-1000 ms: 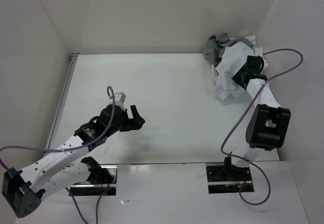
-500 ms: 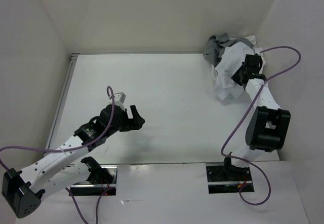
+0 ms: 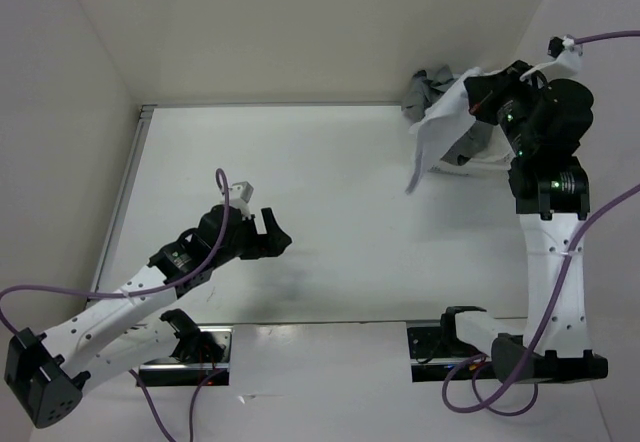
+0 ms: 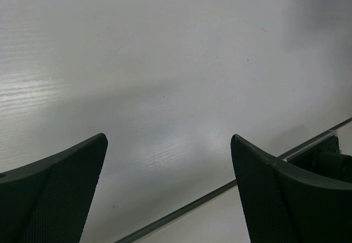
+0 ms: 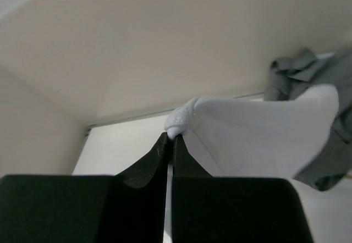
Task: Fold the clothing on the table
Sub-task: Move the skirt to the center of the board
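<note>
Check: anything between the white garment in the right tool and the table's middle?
Nothing visible. The right tool is shut on the white garment, held up near the far right corner. The table from there to its middle is bare. The grey garment lies behind it; the open left tool hovers farther left.

1 piece of white clothing (image 3: 440, 122), 1 grey garment (image 3: 422, 90), 1 table (image 3: 330, 162), 2 grippers: left gripper (image 3: 274, 229), right gripper (image 5: 169, 138).

Plain white clothing (image 3: 441, 122), grey garment (image 3: 424, 90), white table (image 3: 330, 182) & walls (image 3: 300, 32)
</note>
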Robot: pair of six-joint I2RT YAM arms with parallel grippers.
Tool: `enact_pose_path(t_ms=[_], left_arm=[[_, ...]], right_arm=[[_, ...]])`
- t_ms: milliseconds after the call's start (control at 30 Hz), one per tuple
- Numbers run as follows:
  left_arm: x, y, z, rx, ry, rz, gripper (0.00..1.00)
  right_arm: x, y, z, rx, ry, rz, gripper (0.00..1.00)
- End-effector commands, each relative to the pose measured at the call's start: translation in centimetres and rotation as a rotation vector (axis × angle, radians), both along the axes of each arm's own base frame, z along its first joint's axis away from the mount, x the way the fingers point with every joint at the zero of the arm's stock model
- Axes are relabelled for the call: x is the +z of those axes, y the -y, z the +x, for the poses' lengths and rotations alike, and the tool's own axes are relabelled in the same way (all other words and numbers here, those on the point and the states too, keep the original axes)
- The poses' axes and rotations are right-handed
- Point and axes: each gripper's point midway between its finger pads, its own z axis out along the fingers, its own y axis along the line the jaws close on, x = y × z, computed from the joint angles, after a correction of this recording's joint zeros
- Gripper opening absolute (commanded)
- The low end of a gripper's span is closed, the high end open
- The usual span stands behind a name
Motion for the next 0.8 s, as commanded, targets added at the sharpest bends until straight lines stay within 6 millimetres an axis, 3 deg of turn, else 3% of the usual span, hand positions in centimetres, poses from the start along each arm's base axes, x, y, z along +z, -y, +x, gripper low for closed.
enact_pose_path(t_ms=[0, 167, 233, 367, 400, 433, 533, 600, 633, 700, 767], left_arm=[[1.5, 1.3, 0.3, -0.056, 0.046, -0.056, 0.99], [2.7, 0.8, 0.0, -0.038, 0.076, -0.079, 0.99], [3.3, 0.6, 0.0, -0.024, 0.09, -0.093, 0.99], [5.2, 1.5, -0.9, -0.072, 0.111, -0.184, 0.99], [6.3, 1.7, -0.9, -0.088, 0.138, -0.218, 0.99], [8.6, 2.8, -1.4, -0.146, 0.188, -0.298, 0.99], [9.4, 3.5, -1.8, -0.21, 0.249, -0.323, 0.99], [8.5, 2.8, -0.7, -0.173, 0.259, -0.247, 0.99], [8.3, 2.5, 0.0, -0.136, 0.255, -0.224, 0.99], [9.1, 2.6, 0.3, -0.14, 0.276, -0.227, 0.99], [9.6, 3.0, 0.3, -0.147, 0.273, -0.246, 0.99]], right_arm=[[1.0, -4.8, -1.5, 0.264, -0.007, 0.004, 0.0], [0.4, -9.8, -1.7, 0.452, -0.035, 0.042, 0.0], [0.4, -10.1, -1.9, 0.462, -0.035, 0.042, 0.0], [-2.4, -11.2, -1.5, 0.514, -0.102, 0.06, 0.0], [-3.0, -11.3, -0.9, 0.514, -0.115, 0.072, 0.0], [-3.5, -11.5, -0.9, 0.522, -0.123, 0.073, 0.0], [-5.3, -12.5, -0.1, 0.551, -0.161, 0.086, 0.0], [-5.4, -13.8, 0.3, 0.597, -0.165, 0.086, 0.0], [-6.8, -14.4, 1.5, 0.605, -0.211, 0.091, 0.0], [-6.7, -16.0, 2.3, 0.634, -0.224, 0.087, 0.0], [-7.9, -17.1, 3.9, 0.645, -0.26, 0.079, 0.0]])
